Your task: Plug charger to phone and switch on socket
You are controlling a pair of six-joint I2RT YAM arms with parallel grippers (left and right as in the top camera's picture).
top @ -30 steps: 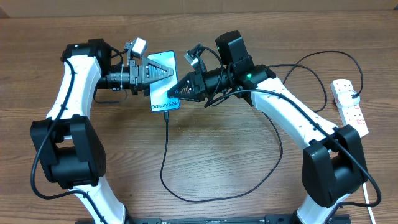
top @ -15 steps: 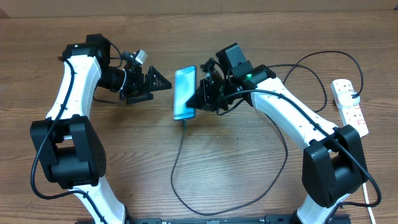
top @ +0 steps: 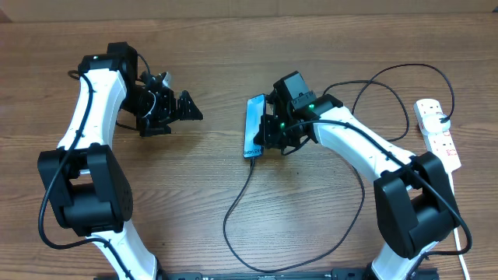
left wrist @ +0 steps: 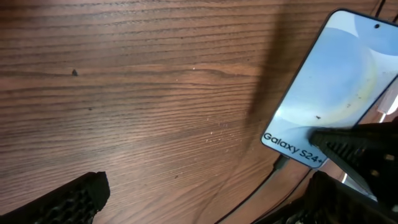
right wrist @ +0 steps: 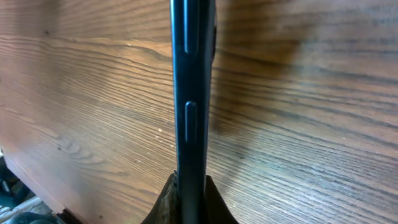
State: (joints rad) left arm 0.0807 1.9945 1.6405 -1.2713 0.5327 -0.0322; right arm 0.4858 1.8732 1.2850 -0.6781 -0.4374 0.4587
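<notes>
The phone (top: 254, 127), blue screen with "Galaxy S24+", stands on its long edge at the table's middle, held above the wood. My right gripper (top: 267, 131) is shut on it; in the right wrist view the phone's dark edge (right wrist: 191, 106) rises from between the fingers (right wrist: 189, 198). The charger's thin black cable (top: 233, 214) runs from the phone's lower end down the table and loops right. My left gripper (top: 185, 109) is open and empty, left of the phone; its view shows the phone's screen (left wrist: 333, 87) and the plug (left wrist: 280, 164). The socket (top: 438, 134) lies at the far right.
The charger cable loops back past my right arm toward the socket (top: 389, 78). A white lead (top: 459, 241) runs down from the socket at the right edge. Bare wood lies between my two arms.
My left gripper let go of the phone and drew back left. My right gripper carried the phone right and down, turning it onto its edge, with the cable trailing along.
</notes>
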